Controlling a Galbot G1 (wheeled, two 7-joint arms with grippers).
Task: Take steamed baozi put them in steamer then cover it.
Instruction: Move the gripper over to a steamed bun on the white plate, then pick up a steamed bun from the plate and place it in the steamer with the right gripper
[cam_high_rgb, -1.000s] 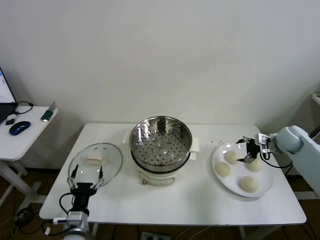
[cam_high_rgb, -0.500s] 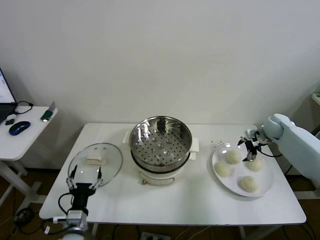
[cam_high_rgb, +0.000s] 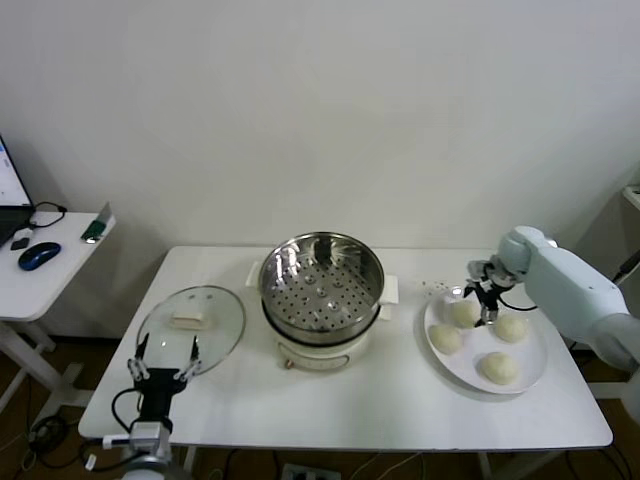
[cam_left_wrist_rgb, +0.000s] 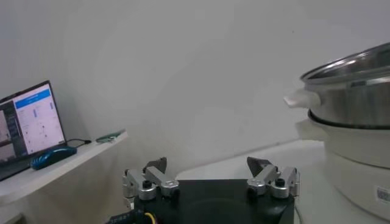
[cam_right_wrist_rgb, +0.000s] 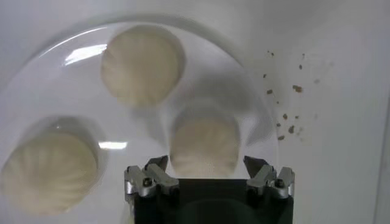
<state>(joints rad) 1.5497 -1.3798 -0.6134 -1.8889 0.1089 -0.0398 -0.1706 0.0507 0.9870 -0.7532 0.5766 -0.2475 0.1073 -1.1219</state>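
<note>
- Status: you are at the first pick. All four small, pleated, cream-white steamed baozi (cam_high_rgb: 463, 312) lie on the flat white plate (cam_high_rgb: 532, 375), at 3 o'clock from the round shiny stainless-steel steamer (cam_high_rgb: 322, 288).
- The steamer's perforated tray holds no bun. The steamer stands uncovered at the centre of the white table (cam_high_rgb: 400, 405).
- The round clear glass lid with a white handle (cam_high_rgb: 191, 323) lies flat on the table at 9 o'clock from the steamer.
- Right gripper (cam_high_rgb: 484, 300): it hovers over the plate's 11 o'clock sector, fingers spread wide. In the right wrist view the right gripper (cam_right_wrist_rgb: 208, 164) brackets one bun (cam_right_wrist_rgb: 203, 147) between its open fingers and grips nothing.
- Left gripper (cam_high_rgb: 160, 350): it is parked at the table's near edge, at 6 o'clock from the lid, fingers spread wide and empty.
- Remaining work, as a judgement: close on the bracketed bun, carry it to the tray, repeat for the other three, then fit the lid. No step of the task is complete yet.
</note>
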